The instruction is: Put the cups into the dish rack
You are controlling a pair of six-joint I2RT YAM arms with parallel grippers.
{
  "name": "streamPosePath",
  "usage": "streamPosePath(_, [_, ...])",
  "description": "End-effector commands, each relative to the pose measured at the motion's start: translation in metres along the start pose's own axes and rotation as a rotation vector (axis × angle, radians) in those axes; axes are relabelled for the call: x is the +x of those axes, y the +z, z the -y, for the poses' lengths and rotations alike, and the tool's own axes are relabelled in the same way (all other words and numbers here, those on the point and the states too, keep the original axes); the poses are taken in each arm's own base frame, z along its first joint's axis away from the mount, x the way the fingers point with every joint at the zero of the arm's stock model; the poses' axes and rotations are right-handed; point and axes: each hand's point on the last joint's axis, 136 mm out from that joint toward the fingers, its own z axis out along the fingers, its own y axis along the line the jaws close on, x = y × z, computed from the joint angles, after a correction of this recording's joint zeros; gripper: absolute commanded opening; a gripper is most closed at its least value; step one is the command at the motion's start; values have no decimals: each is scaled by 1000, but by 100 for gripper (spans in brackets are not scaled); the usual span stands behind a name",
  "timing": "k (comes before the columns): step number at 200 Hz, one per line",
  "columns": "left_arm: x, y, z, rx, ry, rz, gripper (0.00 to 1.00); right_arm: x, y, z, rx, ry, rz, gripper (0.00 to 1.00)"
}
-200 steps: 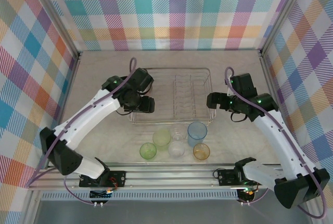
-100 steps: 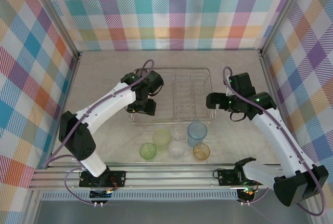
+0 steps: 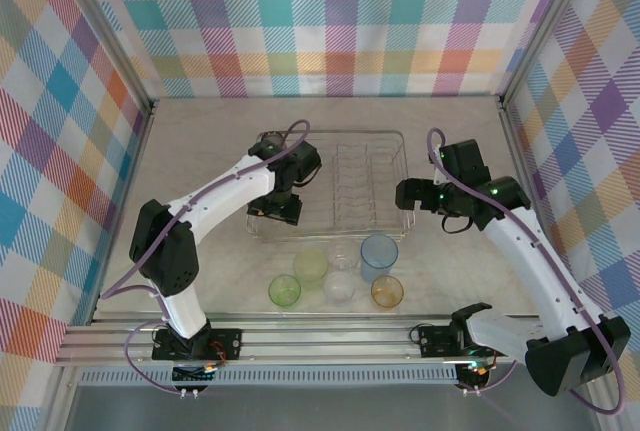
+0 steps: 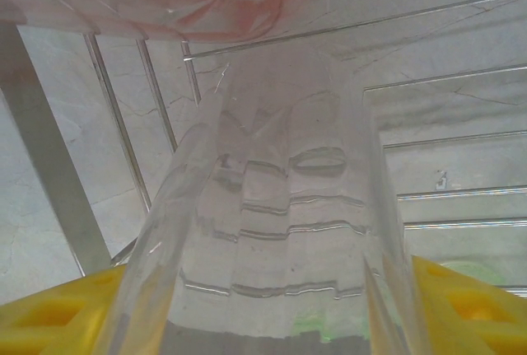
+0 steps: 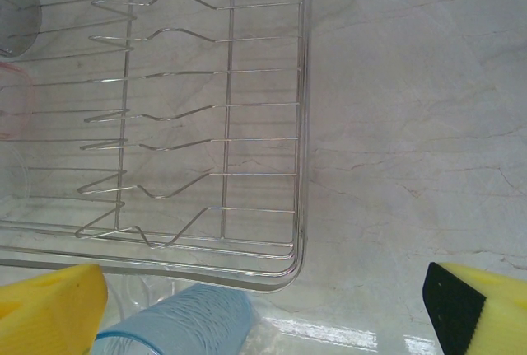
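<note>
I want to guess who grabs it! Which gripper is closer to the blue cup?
Right. The right gripper hangs open beside the dish rack, just behind the blue cup. The left gripper is farther, over the rack's left side, holding a clear cup.

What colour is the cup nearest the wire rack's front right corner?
That cup is light blue; it shows best in the top external view.
</note>
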Motion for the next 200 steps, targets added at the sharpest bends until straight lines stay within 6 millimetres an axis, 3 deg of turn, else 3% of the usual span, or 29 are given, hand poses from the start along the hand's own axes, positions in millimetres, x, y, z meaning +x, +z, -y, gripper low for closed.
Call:
streamPosePath(1, [9, 3, -12, -14, 13, -57, 34, 5, 1, -5, -28, 0, -33, 99])
streamPosePath(21, [11, 5, -16, -6, 2, -64, 41, 5, 2, -7, -37, 3, -48, 99])
streamPosePath(52, [11, 8, -20, -8, 1, -72, 63, 8, 4, -2, -2, 11, -78, 99])
streamPosePath(117, [12, 7, -27, -24, -4, -69, 80, 11, 2, -1, -3, -6, -71, 99])
streamPosePath(134, [12, 3, -29, -23, -9, -53, 98, 12, 0, -5, -33, -17, -53, 99])
streamPosePath(200, [15, -26, -40, -4, -29, 24, 100, 28, 5, 5, -12, -30, -67, 93])
